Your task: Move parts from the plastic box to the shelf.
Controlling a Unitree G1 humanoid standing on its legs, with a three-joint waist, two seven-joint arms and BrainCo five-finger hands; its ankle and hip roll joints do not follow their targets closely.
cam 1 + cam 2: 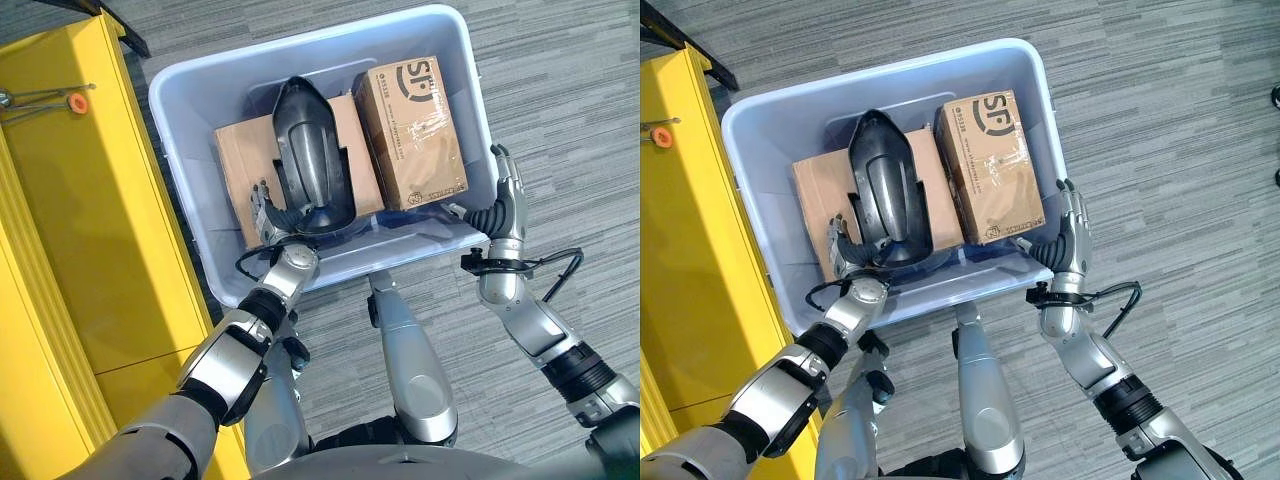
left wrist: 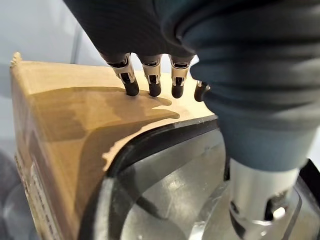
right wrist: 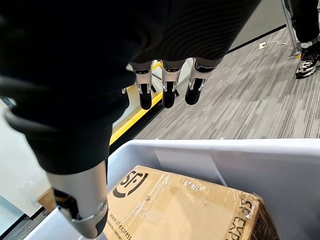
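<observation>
Left hand [image 1: 268,215] reached into the box [image 1: 190,170] at the black part's [image 1: 310,150] near end; right hand [image 1: 507,195] waited outside the box's right wall.

Left fingers [image 2: 131,85] were straight, their tips above the flat carton [image 1: 240,165] just beside the part's rim, the thumb at the part's near end, probably readying a grasp, though whether the thumb touched the part was unclear. The part lay across that carton, propped clear of the box floor. Right fingers [image 3: 167,92] hung relaxed, holding nothing, above the rim near the taped carton [image 1: 410,130]. The yellow shelf [image 1: 70,250] stood just left of the box.
</observation>
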